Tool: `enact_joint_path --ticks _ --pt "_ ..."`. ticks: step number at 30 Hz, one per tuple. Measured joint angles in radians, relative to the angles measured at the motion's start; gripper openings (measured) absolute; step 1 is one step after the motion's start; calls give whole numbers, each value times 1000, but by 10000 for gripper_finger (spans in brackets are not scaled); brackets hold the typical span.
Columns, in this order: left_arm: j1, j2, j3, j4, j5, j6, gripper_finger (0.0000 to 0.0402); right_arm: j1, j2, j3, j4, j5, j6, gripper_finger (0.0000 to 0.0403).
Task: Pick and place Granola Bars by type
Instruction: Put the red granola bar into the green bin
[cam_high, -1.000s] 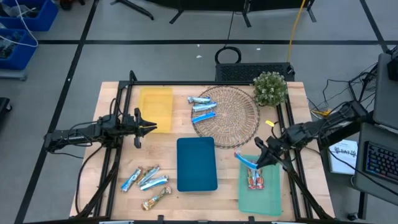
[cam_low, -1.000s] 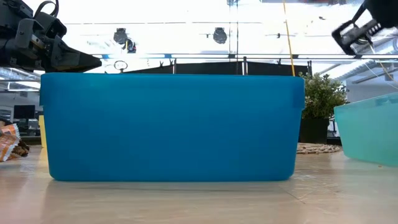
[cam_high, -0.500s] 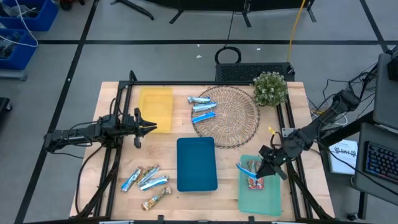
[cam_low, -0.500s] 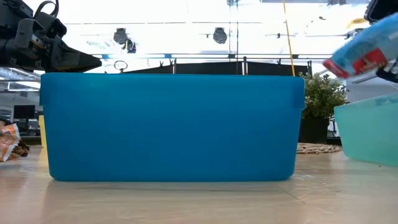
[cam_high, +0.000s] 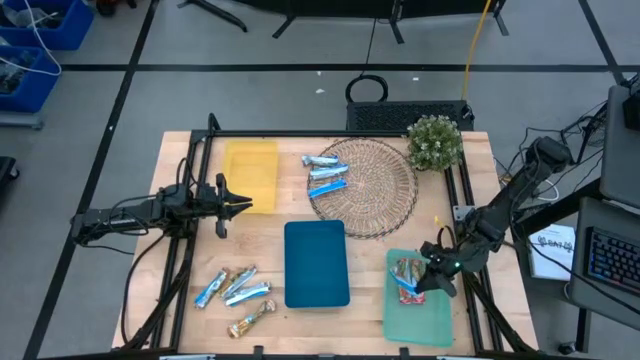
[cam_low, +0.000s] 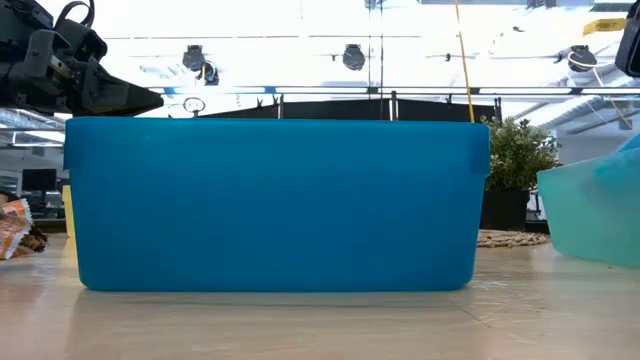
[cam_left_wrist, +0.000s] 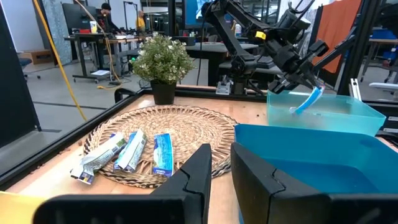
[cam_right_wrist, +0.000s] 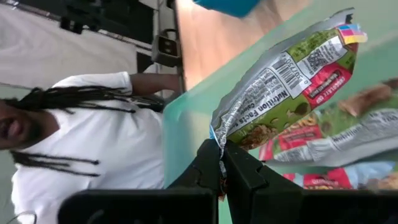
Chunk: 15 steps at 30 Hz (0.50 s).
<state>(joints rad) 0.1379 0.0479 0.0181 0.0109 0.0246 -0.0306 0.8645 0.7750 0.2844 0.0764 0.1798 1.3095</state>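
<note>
High view: right gripper (cam_high: 432, 277), clamped on a granola bar (cam_high: 405, 276), over the green tray (cam_high: 420, 322) beside the blue tray (cam_high: 316, 263). Step: placing. Next: release. Left gripper (cam_high: 243, 204) idle, grasp unclear.

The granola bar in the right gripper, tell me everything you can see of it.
The granola bar is a shiny foil-wrapped bar, silver with green and red print, a barcode and a nutrition panel. The right gripper is shut on one crimped end, so the bar hangs into the light green tray, above other red-printed bars lying there. In the left wrist view its other side shows blue, tilted over the tray's rim.
</note>
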Motion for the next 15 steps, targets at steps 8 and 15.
enact_joint_path --ticks 8,15 --pt "0 0 0 0 0 0 67 8 14 0 -32 59 26 0" --pt "0 0 0 0 0 0 67 7 68 1 -48 122 70 1"
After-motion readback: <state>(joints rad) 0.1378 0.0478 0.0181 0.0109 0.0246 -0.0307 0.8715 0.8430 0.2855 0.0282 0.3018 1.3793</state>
